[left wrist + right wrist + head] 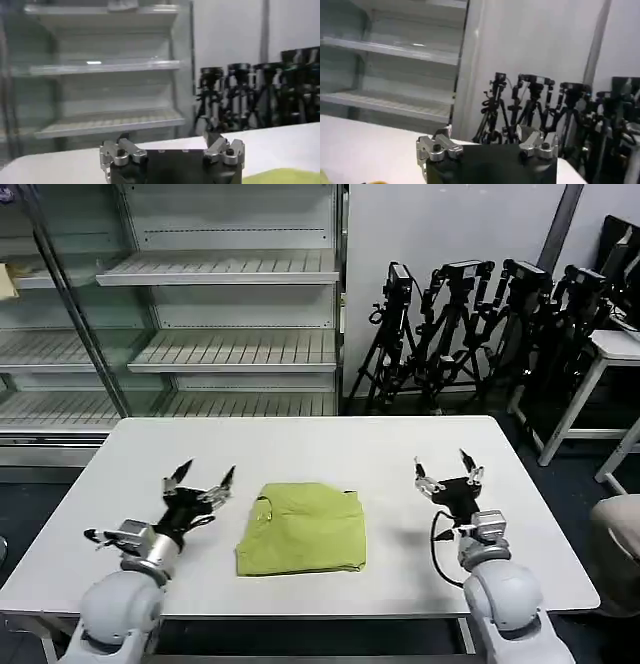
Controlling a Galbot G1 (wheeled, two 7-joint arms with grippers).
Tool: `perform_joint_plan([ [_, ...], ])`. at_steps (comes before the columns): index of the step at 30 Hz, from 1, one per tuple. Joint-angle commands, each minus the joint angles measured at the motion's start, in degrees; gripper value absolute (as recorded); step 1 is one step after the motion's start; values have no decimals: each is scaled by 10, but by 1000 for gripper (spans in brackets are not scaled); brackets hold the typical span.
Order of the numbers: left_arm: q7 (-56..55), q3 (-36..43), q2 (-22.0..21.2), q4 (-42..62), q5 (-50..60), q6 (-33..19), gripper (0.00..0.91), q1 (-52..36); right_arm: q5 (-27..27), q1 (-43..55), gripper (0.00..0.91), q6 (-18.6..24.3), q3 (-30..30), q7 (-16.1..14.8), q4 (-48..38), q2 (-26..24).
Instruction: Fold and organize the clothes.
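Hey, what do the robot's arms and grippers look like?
Both arms are rounded, light grey shells. The left gripper and right gripper have black bodies with silver metal finger links and dark tips. A black cable loops beside the right wrist.

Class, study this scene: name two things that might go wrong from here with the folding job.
1. The folded lime-green shirt looks uneven at its front edge; another grasp may undo the folds.
2. The open left gripper and right gripper are well above it; closing them too high might catch no fabric.
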Motion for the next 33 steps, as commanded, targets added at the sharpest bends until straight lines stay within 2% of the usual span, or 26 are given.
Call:
perform_joint_plan([
  [1,40,-93,2,25,23,-45,907,35,-19,25,907,16,-48,-2,-31,11],
  [6,46,-87,-4,29,66,-72,907,33,-19,23,907,18,-48,-1,-28,6],
  [8,46,-84,-5,28,69,-79,907,31,-35,23,907,0,-46,-2,-24,4],
  [14,50,-68,-4,28,116,-115,907,29,-49,19,907,19,-29,-14,-27,-4],
  [23,44,-50,-3,16,119,-123,907,24,-40,7,907,39,2,-11,-22,-8],
  [28,47,-50,1,15,129,-141,907,28,-45,-4,907,64,12,-29,-19,-8],
  [33,47,-55,8,12,133,-138,907,35,-46,-5,907,68,16,-24,-20,-2],
])
